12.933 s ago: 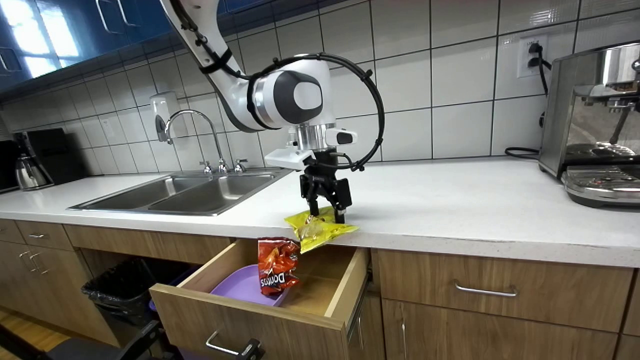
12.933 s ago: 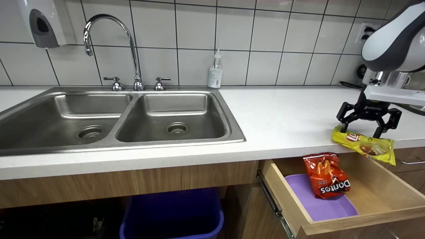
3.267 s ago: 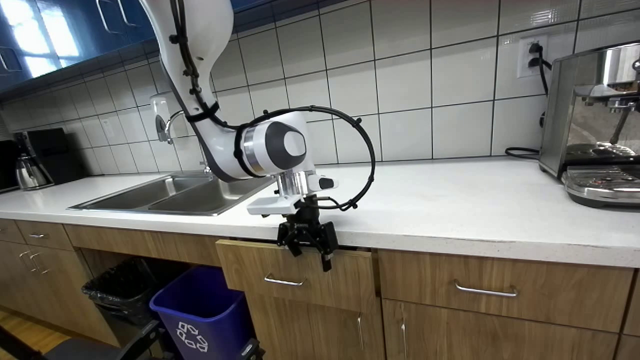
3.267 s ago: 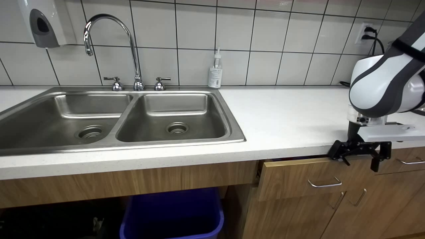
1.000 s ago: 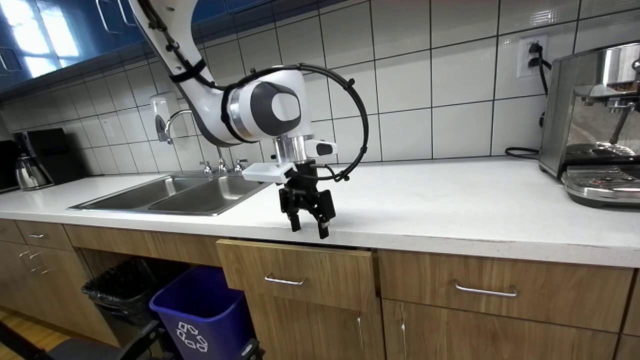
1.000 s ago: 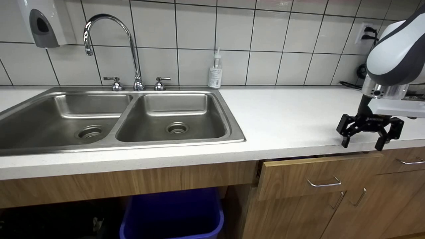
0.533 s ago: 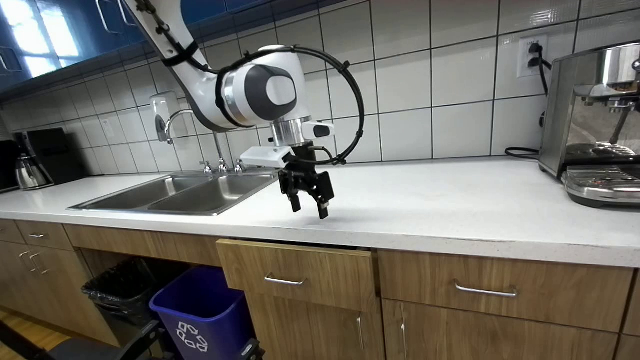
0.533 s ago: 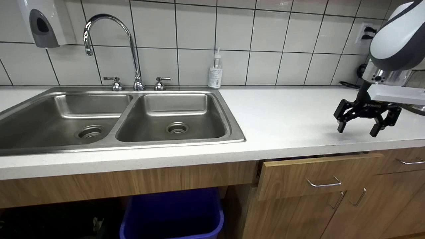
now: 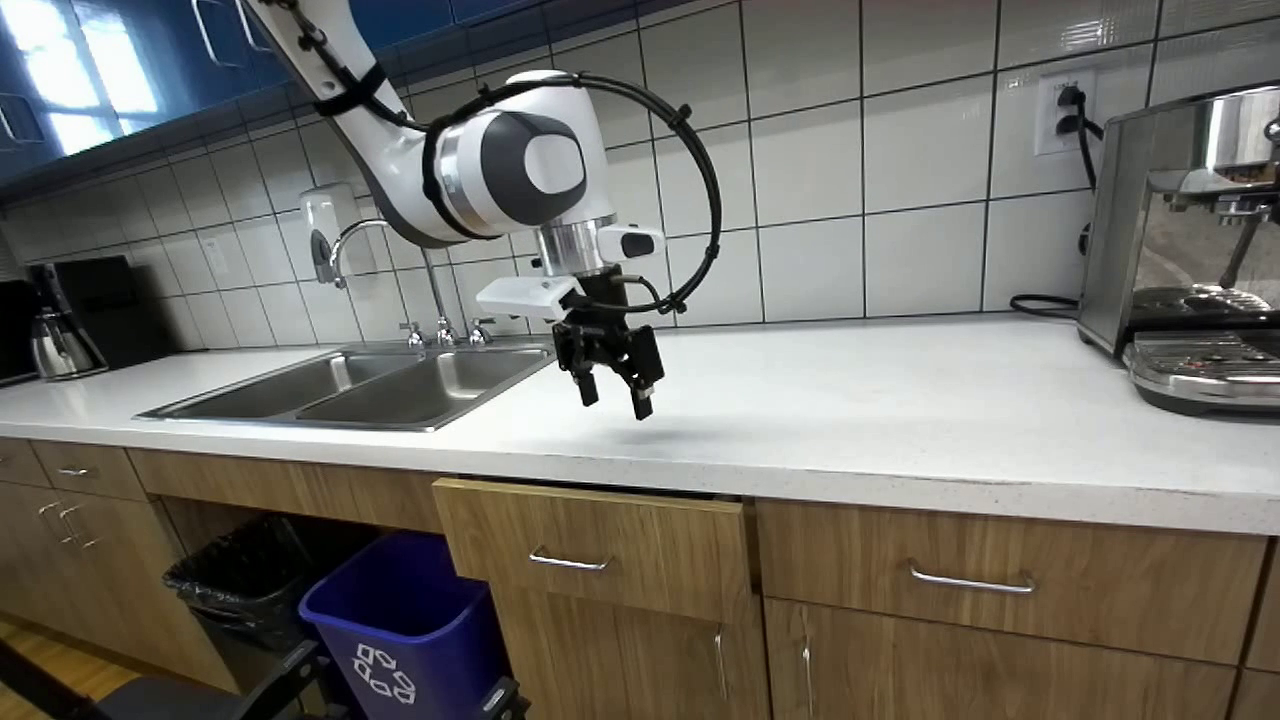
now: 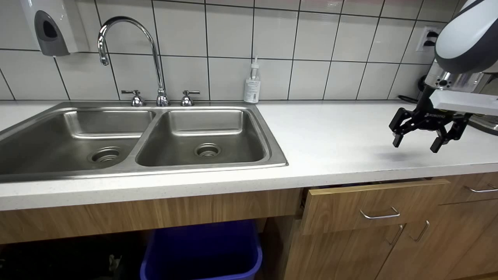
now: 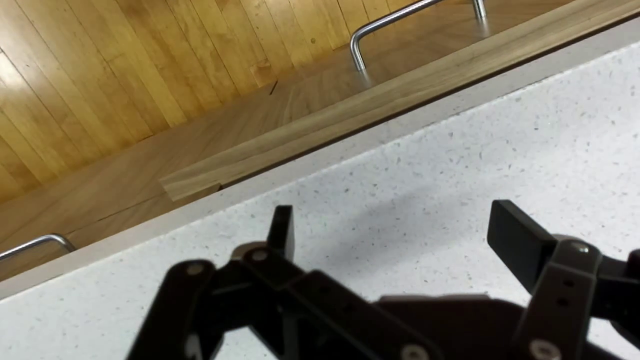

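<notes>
My gripper (image 9: 615,402) is open and empty. It hangs above the white countertop (image 9: 880,420), behind its front edge, touching nothing. It also shows in an exterior view (image 10: 415,146). In the wrist view its fingers (image 11: 392,220) are wide apart with only speckled countertop and a shadow between them. The wooden drawer (image 9: 640,550) below the gripper stands slightly out, with a narrow dark gap along its top; it also shows in an exterior view (image 10: 334,212) and in the wrist view (image 11: 310,135). Its metal handle (image 9: 570,562) is on the front. The drawer's inside is hidden.
A double steel sink (image 9: 435,425) with a tall faucet (image 10: 155,58) lies beside the arm. A pump bottle (image 10: 252,87) stands at the wall. A coffee machine (image 9: 1200,250) stands on the counter. A blue recycling bin (image 9: 400,640) and a black-lined bin (image 9: 255,580) are below.
Earlier, the drawer was wide open, showing a red Doritos bag and purple tray; my gripper was at a yellow bag. Now the drawer is nearly shut, both bags unseen. My gripper has risen, open.
</notes>
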Motion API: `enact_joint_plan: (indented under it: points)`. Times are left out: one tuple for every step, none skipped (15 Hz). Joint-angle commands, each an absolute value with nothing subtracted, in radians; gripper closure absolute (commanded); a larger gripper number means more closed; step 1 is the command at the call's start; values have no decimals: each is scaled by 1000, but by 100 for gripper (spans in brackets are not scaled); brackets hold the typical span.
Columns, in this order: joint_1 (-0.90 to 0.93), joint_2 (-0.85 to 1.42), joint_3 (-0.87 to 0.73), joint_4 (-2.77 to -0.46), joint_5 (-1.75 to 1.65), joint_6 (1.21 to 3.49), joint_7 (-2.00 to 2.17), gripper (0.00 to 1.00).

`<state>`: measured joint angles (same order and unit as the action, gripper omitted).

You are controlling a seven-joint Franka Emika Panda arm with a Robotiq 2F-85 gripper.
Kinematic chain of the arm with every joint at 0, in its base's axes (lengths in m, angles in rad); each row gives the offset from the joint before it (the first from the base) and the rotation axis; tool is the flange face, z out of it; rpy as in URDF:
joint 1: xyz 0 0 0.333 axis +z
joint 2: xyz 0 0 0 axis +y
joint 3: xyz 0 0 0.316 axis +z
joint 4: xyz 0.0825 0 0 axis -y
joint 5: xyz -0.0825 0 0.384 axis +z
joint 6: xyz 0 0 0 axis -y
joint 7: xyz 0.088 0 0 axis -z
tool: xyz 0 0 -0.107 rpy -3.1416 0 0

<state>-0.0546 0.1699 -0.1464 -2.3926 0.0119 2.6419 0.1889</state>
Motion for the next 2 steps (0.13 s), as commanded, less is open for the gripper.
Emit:
enact_joint_plan:
  points:
    - [-63, 169, -138, -2391, 9, 2639, 191, 0]
    - [-63, 169, -138, -2391, 9, 2639, 191, 0]
